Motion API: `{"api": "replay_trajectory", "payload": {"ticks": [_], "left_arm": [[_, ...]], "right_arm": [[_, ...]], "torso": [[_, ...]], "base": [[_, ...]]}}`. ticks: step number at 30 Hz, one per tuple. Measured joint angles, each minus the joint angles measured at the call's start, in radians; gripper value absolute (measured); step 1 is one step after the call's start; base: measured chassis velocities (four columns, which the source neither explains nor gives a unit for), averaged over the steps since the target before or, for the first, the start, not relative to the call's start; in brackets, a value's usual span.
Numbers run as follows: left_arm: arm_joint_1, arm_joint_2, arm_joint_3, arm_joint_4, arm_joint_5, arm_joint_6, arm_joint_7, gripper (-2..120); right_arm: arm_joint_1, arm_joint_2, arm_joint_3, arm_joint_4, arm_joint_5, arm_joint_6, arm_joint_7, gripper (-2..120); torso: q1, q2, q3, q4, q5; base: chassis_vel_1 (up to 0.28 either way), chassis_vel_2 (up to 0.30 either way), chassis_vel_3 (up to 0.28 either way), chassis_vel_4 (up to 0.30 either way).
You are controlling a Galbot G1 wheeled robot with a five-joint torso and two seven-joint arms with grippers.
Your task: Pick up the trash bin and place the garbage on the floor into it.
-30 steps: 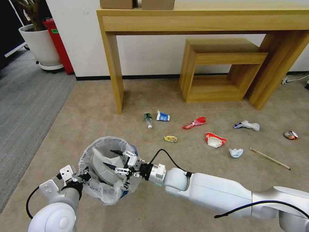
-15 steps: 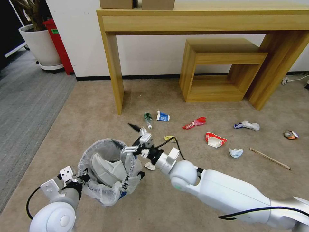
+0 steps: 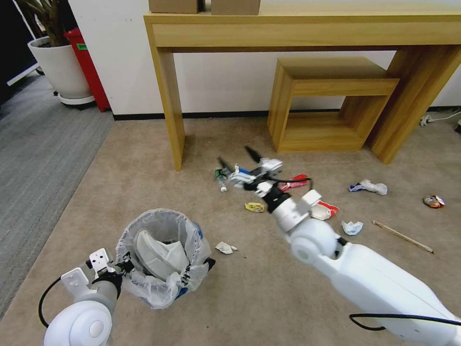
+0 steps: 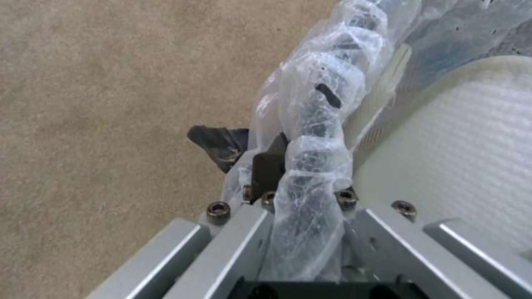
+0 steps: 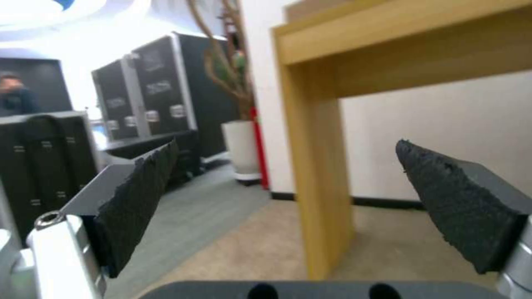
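Note:
The trash bin (image 3: 163,254), lined with a crinkly whitish bag, sits on the beige floor (image 3: 269,288) at the near left, with a white slipper (image 3: 161,250) inside it. My left gripper (image 3: 126,263) is shut on the bag-wrapped rim (image 4: 316,166). My right gripper (image 3: 236,157) hangs open and empty, above the small bottle (image 3: 221,179) and the blue-white carton (image 3: 244,173). Garbage lies scattered: a yellow wrapper (image 3: 254,207), red wrappers (image 3: 297,181) (image 3: 325,209), tissues (image 3: 352,227) (image 3: 370,186), a crushed can (image 3: 433,201), a wooden stick (image 3: 402,236) and a white scrap (image 3: 224,247).
A tall wooden table (image 3: 307,29) stands against the wall, its leg (image 3: 172,110) just behind the bottle. A low wooden stool (image 3: 331,103) sits beneath it. A white planter (image 3: 60,72) and a red bin (image 3: 89,62) stand at the far left, beside the grey carpet (image 3: 38,158).
My right gripper has come up out of the bin and swung forward and right to above the bottle and carton. A white scrap now shows beside the bin. The left gripper holds still.

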Motion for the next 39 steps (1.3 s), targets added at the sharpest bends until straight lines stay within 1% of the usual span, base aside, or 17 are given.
{"api": "replay_trajectory", "payload": {"ticks": [5, 11, 13, 14, 17, 18, 22, 23, 26, 27, 31, 33, 35, 36, 37, 38, 39], "left_arm": [[0.003, 0.001, -0.005, 0.008, 0.001, 0.000, 0.000, 0], [0.012, -0.003, -0.007, 0.012, 0.008, -0.003, -0.001, 0], [0.015, -0.005, -0.011, 0.011, 0.008, -0.003, 0.000, 0], [0.015, -0.005, -0.011, 0.011, 0.008, -0.003, 0.000, 0], [0.019, -0.008, -0.020, 0.008, 0.009, -0.009, 0.002, 0], [0.019, -0.008, -0.020, 0.008, 0.009, -0.009, 0.002, 0], [0.022, -0.012, -0.030, 0.008, 0.011, -0.015, 0.005, 0], [0.022, -0.012, -0.030, 0.008, 0.011, -0.015, 0.005, 0], [0.022, -0.018, -0.033, 0.008, 0.012, -0.017, 0.007, 0], [0.022, -0.018, -0.033, 0.008, 0.012, -0.017, 0.007, 0], [0.021, -0.028, -0.031, 0.010, 0.018, -0.019, 0.010, 0], [0.021, -0.032, -0.030, 0.012, 0.021, -0.021, 0.012, 0], [0.022, -0.035, -0.031, 0.013, 0.024, -0.023, 0.014, 0], [0.022, -0.035, -0.031, 0.013, 0.024, -0.023, 0.014, 0], [0.024, -0.036, -0.033, 0.013, 0.024, -0.023, 0.015, 0], [0.024, -0.036, -0.033, 0.013, 0.024, -0.023, 0.015, 0], [0.026, -0.040, -0.033, 0.012, 0.024, -0.024, 0.015, 0]], "right_arm": [[-0.046, -0.012, 0.033, -0.001, 0.007, -0.015, 0.021, 100], [-0.068, -0.010, 0.007, -0.030, 0.090, -0.104, 0.112, 100], [-0.061, 0.002, -0.029, -0.048, 0.123, -0.164, 0.166, 100], [-0.061, 0.002, -0.029, -0.048, 0.123, -0.164, 0.166, 100], [-0.031, 0.034, -0.114, -0.078, 0.174, -0.300, 0.291, 100], [-0.031, 0.034, -0.114, -0.078, 0.174, -0.300, 0.291, 100], [0.011, 0.075, -0.216, -0.126, 0.202, -0.441, 0.417, 100], [0.011, 0.075, -0.216, -0.126, 0.202, -0.441, 0.417, 100], [0.039, 0.099, -0.294, -0.179, 0.206, -0.511, 0.472, 100], [0.039, 0.099, -0.294, -0.179, 0.206, -0.511, 0.472, 100], [0.057, 0.132, -0.361, -0.251, 0.210, -0.568, 0.521, 100], [0.062, 0.152, -0.384, -0.283, 0.215, -0.587, 0.542, 100], [0.072, 0.199, -0.416, -0.353, 0.213, -0.614, 0.570, 100], [0.072, 0.199, -0.416, -0.353, 0.213, -0.614, 0.570, 100], [0.083, 0.257, -0.439, -0.424, 0.193, -0.618, 0.573, 100], [0.083, 0.257, -0.439, -0.424, 0.193, -0.618, 0.573, 100], [0.096, 0.325, -0.455, -0.480, 0.182, -0.615, 0.567, 100]], "torso": [[0.000, 0.000, 0.000, 0.0002, 0.0000], [0.000, 0.000, 0.000, 0.0001, -0.0003], [0.000, 0.000, 0.000, 0.0002, -0.0003], [0.000, 0.000, 0.000, 0.0002, -0.0003], [0.000, 0.000, 0.000, 0.0002, -0.0003], [0.000, 0.000, 0.000, 0.0002, -0.0003], [0.000, 0.000, 0.000, 0.0003, -0.0003], [0.000, 0.000, 0.000, 0.0003, -0.0003], [0.000, 0.000, 0.000, 0.0002, -0.0004], [0.000, 0.000, 0.000, 0.0002, -0.0004], [0.000, 0.000, 0.000, 0.0002, -0.0005], [0.000, 0.000, 0.000, 0.0001, -0.0005], [0.000, 0.000, 0.000, 0.0001, -0.0006], [0.000, 0.000, 0.000, 0.0001, -0.0006], [0.000, 0.000, 0.000, 0.0001, -0.0003], [0.000, 0.000, 0.000, 0.0001, -0.0003], [0.000, 0.000, 0.000, 0.0002, -0.0003]], "base": [[0.000, 0.000, 0.000, 0.000], [0.000, 0.000, 0.000, 0.000], [0.000, 0.000, 0.000, 0.000], [0.000, 0.000, 0.000, 0.000], [0.000, 0.000, 0.000, 0.000], [0.000, 0.000, 0.000, 0.000], [0.000, 0.000, 0.000, 0.000], [0.000, 0.000, 0.000, 0.000], [0.000, 0.000, 0.000, 0.000], [0.000, 0.000, 0.000, 0.000], [0.000, 0.000, 0.000, 0.000], [0.000, 0.000, 0.000, 0.000], [0.000, 0.000, 0.000, 0.000], [0.000, 0.000, 0.000, 0.000], [0.000, 0.000, 0.000, 0.000], [0.000, 0.000, 0.000, 0.000], [0.000, 0.000, 0.000, 0.000]]}}
